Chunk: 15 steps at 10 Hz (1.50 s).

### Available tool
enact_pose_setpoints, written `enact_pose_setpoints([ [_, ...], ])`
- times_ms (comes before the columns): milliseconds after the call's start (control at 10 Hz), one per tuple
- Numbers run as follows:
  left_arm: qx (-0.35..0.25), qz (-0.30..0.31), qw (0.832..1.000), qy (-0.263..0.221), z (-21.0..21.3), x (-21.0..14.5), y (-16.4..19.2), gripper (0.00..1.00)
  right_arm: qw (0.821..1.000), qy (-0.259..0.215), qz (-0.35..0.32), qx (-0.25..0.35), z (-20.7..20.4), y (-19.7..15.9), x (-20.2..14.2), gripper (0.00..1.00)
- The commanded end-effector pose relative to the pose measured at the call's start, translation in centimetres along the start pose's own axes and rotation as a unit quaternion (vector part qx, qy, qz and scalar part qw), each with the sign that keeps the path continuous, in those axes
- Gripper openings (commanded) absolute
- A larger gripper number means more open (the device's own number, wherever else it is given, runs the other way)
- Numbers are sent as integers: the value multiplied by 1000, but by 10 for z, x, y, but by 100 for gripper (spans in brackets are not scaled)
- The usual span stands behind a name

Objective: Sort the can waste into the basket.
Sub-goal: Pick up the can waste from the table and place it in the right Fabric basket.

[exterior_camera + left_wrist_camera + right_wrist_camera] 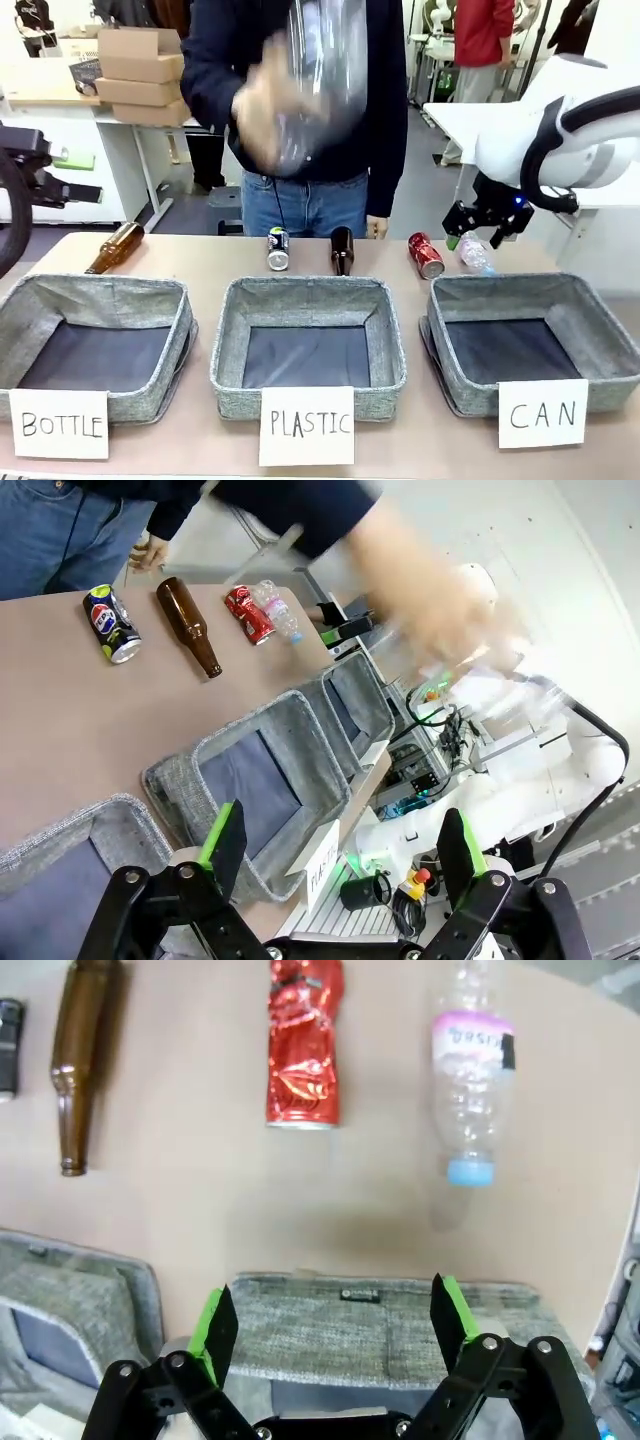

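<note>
A dented red can [426, 255] lies on the table behind the grey basket signed "CAN" [600, 345]. A black can with white and green print [278, 248] lies behind the middle basket. My right gripper [480, 225] hovers open above the table between the red can and a clear plastic bottle [474, 253]. The right wrist view has the red can [304, 1045] ahead of the open right gripper [335, 1325], and the basket's far rim [380, 1310] just below the fingers. My left gripper [345, 855] hangs open and empty high over the baskets, far from the black can [112, 623] and red can [249, 613].
Baskets signed "BOTTLE" [20, 320] and "PLASTIC" [225, 340] stand left of the CAN basket. One brown glass bottle [342, 250] lies between the cans, another [115, 247] at far left. The person across the table moves a blurred clear plastic bottle [320, 70] in one hand.
</note>
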<state>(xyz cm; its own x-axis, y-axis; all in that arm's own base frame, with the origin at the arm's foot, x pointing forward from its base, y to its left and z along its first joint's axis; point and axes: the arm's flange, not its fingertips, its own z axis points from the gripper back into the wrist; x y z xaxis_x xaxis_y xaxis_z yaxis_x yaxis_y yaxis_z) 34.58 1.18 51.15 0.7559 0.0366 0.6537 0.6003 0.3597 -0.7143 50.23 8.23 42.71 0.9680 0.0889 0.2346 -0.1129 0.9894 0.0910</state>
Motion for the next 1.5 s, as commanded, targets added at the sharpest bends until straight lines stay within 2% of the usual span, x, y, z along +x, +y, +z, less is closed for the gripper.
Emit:
enact_pose_setpoints([
  [0,-12,-12,1000,-10,-2,2,0,100,1000,5,-5,0,-6,-4,1,100],
  [100,-12,-12,1000,-10,-2,2,0,100,1000,9,24,17,-18,6,22,100],
  [200,-12,-12,1000,-10,-2,2,0,100,1000,9,4,-1,-30,15,45,100],
  [400,-12,-12,1000,-10,-2,2,0,100,999,32,3,-21,-62,32,85,100],
  [600,-12,-12,1000,-10,-2,2,0,100,998,22,-24,-62,-99,36,110,100],
  [1000,-12,-12,1000,-10,-2,2,0,100,993,10,-50,-104,-157,37,141,100],
  [1300,-12,-12,1000,-10,-2,2,0,100,994,12,-53,-99,-167,32,142,100],
  [1400,-12,-12,1000,-10,-2,2,0,100,995,10,-40,-86,-165,31,140,42],
])
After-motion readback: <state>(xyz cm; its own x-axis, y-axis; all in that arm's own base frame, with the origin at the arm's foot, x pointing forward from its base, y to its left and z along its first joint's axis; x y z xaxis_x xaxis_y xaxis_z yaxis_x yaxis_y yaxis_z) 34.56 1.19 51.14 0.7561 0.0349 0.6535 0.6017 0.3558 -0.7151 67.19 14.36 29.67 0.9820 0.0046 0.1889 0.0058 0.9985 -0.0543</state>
